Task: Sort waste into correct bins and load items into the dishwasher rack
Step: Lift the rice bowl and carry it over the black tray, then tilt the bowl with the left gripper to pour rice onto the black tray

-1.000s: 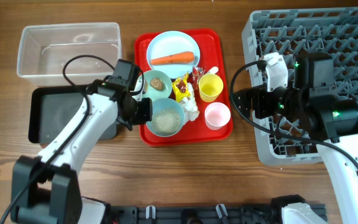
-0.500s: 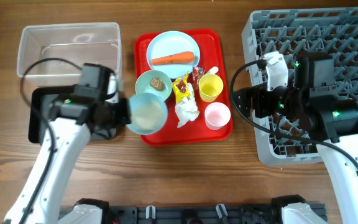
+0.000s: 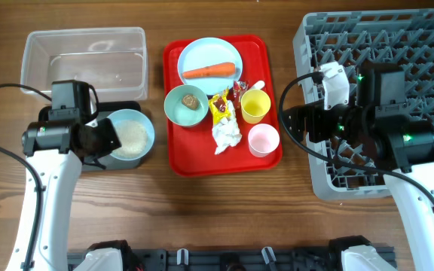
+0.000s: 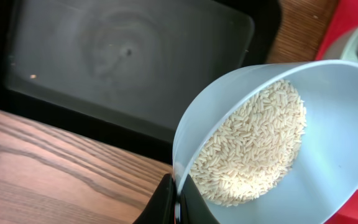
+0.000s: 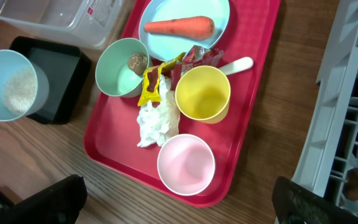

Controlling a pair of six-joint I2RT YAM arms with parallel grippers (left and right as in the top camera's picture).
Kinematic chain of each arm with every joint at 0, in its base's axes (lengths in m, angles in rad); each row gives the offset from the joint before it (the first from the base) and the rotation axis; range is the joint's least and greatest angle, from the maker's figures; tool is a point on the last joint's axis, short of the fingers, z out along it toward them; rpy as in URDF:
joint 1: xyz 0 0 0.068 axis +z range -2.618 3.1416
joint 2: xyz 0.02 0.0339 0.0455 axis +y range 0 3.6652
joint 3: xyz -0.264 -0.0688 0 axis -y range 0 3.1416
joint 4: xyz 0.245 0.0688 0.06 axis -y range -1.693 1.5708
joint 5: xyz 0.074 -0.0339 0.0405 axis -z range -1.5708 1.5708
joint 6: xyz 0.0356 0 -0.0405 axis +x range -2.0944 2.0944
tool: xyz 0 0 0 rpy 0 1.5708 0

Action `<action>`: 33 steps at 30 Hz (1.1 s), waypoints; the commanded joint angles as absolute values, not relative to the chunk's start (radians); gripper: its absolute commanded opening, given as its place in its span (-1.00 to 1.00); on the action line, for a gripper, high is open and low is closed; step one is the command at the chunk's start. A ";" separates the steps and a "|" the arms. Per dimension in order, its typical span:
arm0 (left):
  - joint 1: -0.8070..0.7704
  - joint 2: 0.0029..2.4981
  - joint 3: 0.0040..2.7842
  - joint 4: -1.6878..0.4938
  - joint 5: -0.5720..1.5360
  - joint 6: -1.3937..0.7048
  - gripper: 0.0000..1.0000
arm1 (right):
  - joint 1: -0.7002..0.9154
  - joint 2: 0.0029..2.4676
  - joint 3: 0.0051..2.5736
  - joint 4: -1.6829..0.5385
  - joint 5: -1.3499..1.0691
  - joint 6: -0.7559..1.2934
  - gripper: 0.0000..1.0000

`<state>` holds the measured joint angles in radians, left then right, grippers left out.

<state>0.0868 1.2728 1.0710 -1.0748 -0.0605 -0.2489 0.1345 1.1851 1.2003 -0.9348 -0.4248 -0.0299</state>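
1 light blue bowl (image 4: 340,112) (white rice (image 4: 253,143) inside)

A wooden table (image 3: 224,203) fills the background in every view, its brown surface marked by darker grain lines running lengthwise and a few wavy swirls. The light is soft and even, casting only faint, short shadows on the wood beside whatever stands on it.

The rice bowl (image 4: 344,146) hangs over the shallow tray (image 4: 123,56), seemingly clear of it, tub (image 3: 59,60) behind.
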 commanded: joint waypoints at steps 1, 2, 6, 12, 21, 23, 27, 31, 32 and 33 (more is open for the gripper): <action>0.111 1.257 1.093 -1.082 -0.115 -0.249 -0.92 | 0.136 1.186 1.218 -0.928 -0.414 -0.026 0.97; 0.111 1.257 1.092 -1.087 -0.142 -0.268 -0.92 | 0.136 1.186 1.218 -0.928 -0.414 -0.027 0.97; 0.111 1.257 1.092 -1.104 -0.273 -0.350 -0.92 | 0.136 1.186 1.218 -0.928 -0.390 -0.027 0.96; 0.111 1.257 1.092 -1.089 -0.539 -0.432 -0.92 | 0.136 1.186 1.218 -0.928 -0.388 -0.027 0.97; 0.112 1.338 1.092 -1.005 -0.831 -0.375 -0.92 | 0.136 1.186 1.218 -0.923 -0.387 -0.026 0.97; 0.105 1.369 1.092 -0.982 -0.910 -0.320 -0.92 | 0.136 1.186 1.218 -0.921 -0.387 -0.026 0.97; 0.107 1.419 1.092 -0.971 -1.063 -0.243 -0.92 | 0.136 1.186 1.218 -0.922 -0.387 -0.027 0.98; 0.099 1.444 1.092 -0.929 -1.182 -0.177 -0.92 | 0.136 1.188 1.216 -0.921 -0.387 -0.027 0.99; 0.095 1.448 1.092 -0.917 -1.202 -0.160 -0.92 | 0.136 1.190 1.215 -0.922 -0.387 -0.027 0.99; 0.093 1.453 1.092 -0.897 -1.243 -0.143 -0.92 | 0.136 1.190 1.215 -0.925 -0.387 -0.027 0.99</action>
<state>0.1036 1.4338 1.0714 -0.9340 -1.0756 -0.2249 0.1345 1.1851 1.2003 -0.9268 -0.3988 -0.0299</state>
